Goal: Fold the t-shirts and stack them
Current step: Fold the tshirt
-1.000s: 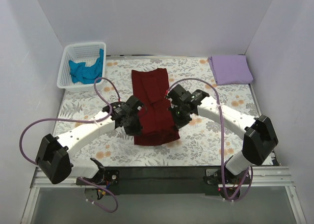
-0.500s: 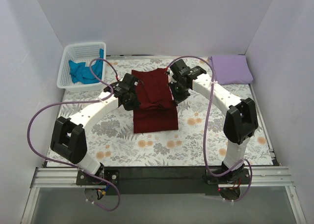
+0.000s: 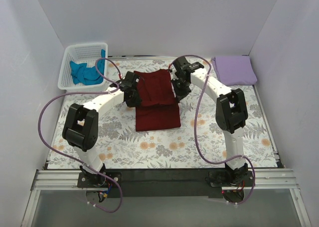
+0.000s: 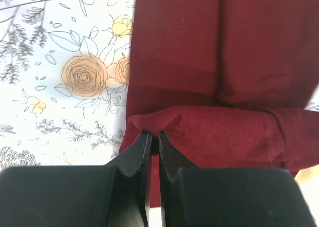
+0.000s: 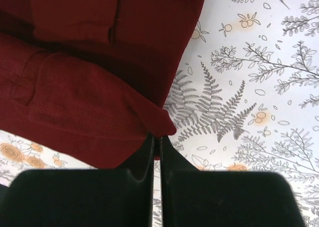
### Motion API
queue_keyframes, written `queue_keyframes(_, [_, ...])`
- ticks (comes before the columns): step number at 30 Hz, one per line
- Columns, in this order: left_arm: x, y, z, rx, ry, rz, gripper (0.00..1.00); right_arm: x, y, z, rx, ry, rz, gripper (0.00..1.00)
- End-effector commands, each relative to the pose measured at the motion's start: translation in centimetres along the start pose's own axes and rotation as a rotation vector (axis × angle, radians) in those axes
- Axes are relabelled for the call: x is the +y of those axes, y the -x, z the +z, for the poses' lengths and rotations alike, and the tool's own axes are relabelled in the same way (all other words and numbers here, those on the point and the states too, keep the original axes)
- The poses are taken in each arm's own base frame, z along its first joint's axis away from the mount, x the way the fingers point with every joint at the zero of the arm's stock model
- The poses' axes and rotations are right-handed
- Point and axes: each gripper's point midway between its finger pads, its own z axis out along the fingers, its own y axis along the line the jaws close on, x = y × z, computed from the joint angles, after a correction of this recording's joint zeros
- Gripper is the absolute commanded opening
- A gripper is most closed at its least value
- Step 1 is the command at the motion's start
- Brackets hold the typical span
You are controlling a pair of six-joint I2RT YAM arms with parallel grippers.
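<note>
my left tool [image 4: 153, 135]: pressed together; I pinch the left edge of the maroon t-shirt [image 3: 157, 115] at its fold
my right tool [image 5: 156, 137]: pressed together; I pinch the fold's right corner
maroon t-shirt: mid-desk [image 3: 214, 142], doubled over, upper layer over its near half
lavender t-shirt [image 3: 234, 70]: folded, far right corner
teal t-shirt [image 3: 84, 73]: crumpled in the white basket [image 3: 67, 62], far left

Robot lab booth: white walls [image 3: 159, 23] boxing in a floral-clothed table [image 3: 199, 152]; metal frame [image 3: 294, 181] carrying arm bases [image 3: 97, 178].
</note>
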Motion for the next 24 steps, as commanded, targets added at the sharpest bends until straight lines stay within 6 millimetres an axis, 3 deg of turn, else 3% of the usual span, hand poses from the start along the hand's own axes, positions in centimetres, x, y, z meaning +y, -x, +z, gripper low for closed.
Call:
queue_keyframes(1, [-0.5, 1.5, 0.5, -0.038, -0.023, 0.004, 0.02, -0.2, 1.3, 0.5, -0.021, 0.024, -0.017, 0.01])
queue_keyframes(5, [0.2, 0.9, 2.1, -0.014, 0.011, 0.002, 0.03, -0.7, 1.6, 2.2, -0.02, 0.023, -0.009, 0.01])
queue_keyframes(10, [0.9, 0.8, 2.7, -0.016, 0.04, -0.013, 0.05, -0.9, 2.1, 3.0, -0.028, 0.02, -0.011, 0.01])
queue_keyframes(11, [0.9, 0.8, 2.8, -0.016, 0.042, -0.013, 0.1, -0.9, 2.0, 3.2, -0.024, 0.017, -0.01, 0.01])
queue_keyframes(12, [0.9, 0.8, 2.7, -0.017, 0.043, -0.015, 0.16, -1.1, 2.1, 3.2, -0.026, 0.008, -0.007, 0.11])
queue_keyframes(14, [1.0, 0.9, 2.4, -0.022, 0.047, -0.018, 0.31, -1.1, 2.2, 2.6, -0.036, 0.002, -0.001, 0.19])
queue_keyframes(16, [0.9, 1.5, 1.3, -0.045, 0.039, -0.023, 0.41, -1.1, 2.1, 1.9, -0.048, -0.008, 0.007, 0.25])
queue_keyframes(17, [0.9, 1.6, 0.8, -0.051, 0.036, -0.022, 0.45, -0.9, 2.6, 0.6, -0.082, -0.01, 0.005, 0.27])
queue_keyframes(18, [0.8, 1.8, 0.2, -0.061, 0.027, -0.023, 0.55, -1.0, 2.7, 0.0, -0.096, -0.028, 0.008, 0.28])
queue_keyframes(21, [0.0, 2.1, -2.4, -0.103, -0.01, -0.026, 0.57, -0.4, 2.8, -2.3, -0.16, -0.063, -0.003, 0.29])
queue_keyframes(22, [-1.0, 1.9, -3.9, -0.127, -0.041, -0.017, 0.57, -0.1, 2.0, -2.2, -0.152, -0.06, 0.002, 0.3])
queue_keyframes(24, [-2.1, -0.1, -4.8, -0.119, -0.065, 0.004, 0.56, 1.3, 2.6, -3.7, -0.229, -0.039, -0.011, 0.3])
